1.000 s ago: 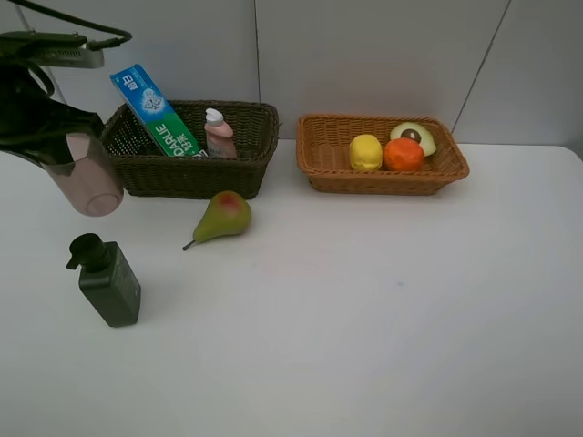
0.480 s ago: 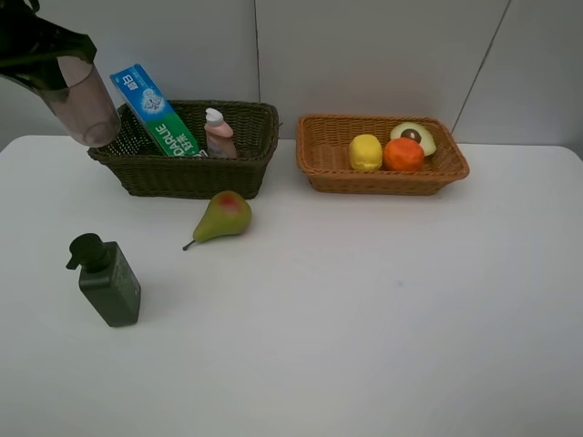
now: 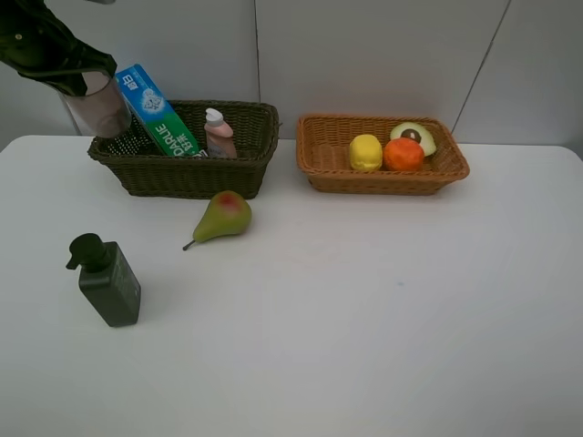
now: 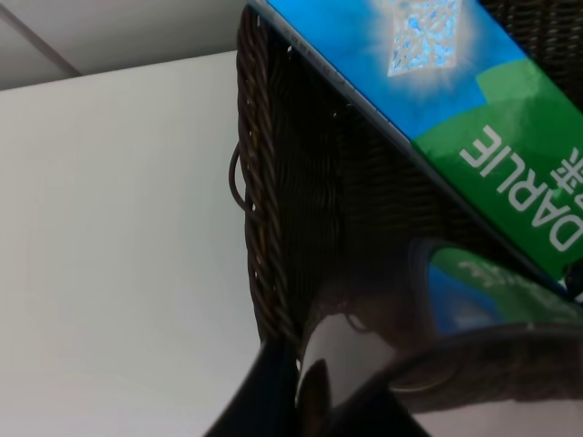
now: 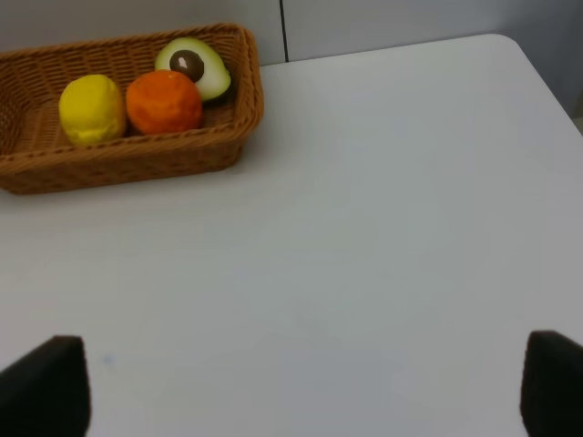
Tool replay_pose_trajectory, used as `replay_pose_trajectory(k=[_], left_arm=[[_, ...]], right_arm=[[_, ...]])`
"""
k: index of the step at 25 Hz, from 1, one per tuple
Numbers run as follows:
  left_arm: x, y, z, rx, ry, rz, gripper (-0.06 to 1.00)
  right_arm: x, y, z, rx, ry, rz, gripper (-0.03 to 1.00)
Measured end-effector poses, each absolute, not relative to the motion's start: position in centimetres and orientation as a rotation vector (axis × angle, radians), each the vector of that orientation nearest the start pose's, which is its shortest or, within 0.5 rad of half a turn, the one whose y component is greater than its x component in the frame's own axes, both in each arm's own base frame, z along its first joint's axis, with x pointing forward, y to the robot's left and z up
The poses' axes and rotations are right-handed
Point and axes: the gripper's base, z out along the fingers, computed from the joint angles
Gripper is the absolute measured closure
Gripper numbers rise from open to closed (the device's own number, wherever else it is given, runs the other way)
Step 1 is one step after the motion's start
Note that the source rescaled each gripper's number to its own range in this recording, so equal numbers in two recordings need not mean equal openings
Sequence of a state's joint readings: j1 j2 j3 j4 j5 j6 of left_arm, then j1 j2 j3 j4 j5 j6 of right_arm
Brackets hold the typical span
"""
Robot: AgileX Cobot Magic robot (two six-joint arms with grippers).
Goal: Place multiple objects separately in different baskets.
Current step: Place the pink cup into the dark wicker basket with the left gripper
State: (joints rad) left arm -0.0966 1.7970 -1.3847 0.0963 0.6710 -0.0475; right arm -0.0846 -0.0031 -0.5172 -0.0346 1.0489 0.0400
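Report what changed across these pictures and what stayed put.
The left gripper, shut on the translucent pink cup, carried it up and back to the left end of the dark olive-brown wicker basket; nothing was released. The green pear, dark green pump bottle, light orange-tan wicker basket and both baskets' contents stayed put.

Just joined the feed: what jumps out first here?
The left gripper holds a pink cup over the dark basket's left end, beside the toothpaste box. A pear and a green pump bottle sit loose on the table in front of that basket; the tan basket holds lemon, orange and avocado half.
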Motion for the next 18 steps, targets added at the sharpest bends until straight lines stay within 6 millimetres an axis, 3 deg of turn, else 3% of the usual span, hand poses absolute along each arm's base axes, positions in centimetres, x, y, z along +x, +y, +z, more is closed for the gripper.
replay_pose_trajectory(k=[10, 18], left_arm=[[42.0, -3.5, 20.7, 0.171, 2.529, 0.057, 0.94], [43.1, -3.5, 18.4, 0.188, 2.511, 0.060, 0.94]], right_arm=[[-0.7, -0.2, 28.3, 0.127, 2.008, -0.070, -0.03], [-0.7, -0.2, 28.3, 0.127, 2.008, -0.070, -0.03]])
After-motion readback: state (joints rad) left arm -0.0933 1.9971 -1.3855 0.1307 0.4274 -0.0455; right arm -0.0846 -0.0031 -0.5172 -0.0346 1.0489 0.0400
